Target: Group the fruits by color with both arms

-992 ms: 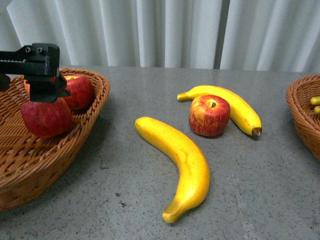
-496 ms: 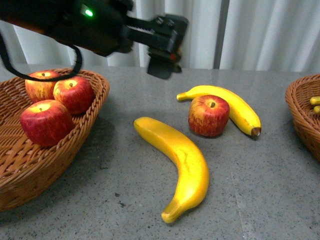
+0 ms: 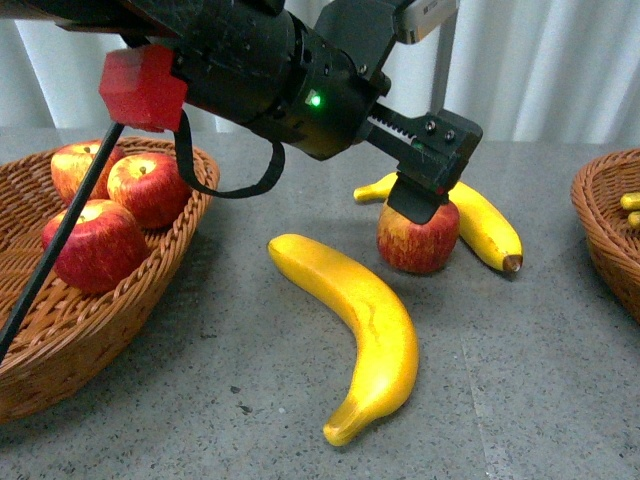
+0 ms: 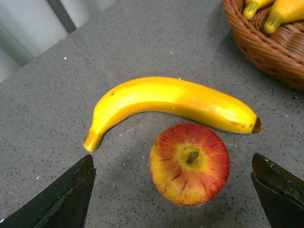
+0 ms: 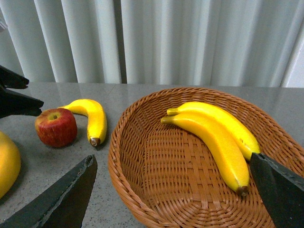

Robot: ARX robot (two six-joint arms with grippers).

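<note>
While the left claw hangs wide open and empty, the red apple sits right under it on the grey speckled surface, just beside a banana. The right claw is wide open and empty too. White curtains hang behind.

A red apple (stem up) stands on the tabletop just beside a curved yellow banana. A second banana lies apart, nearer the robot. The left pincer hangs spread wide over the apple.
</note>
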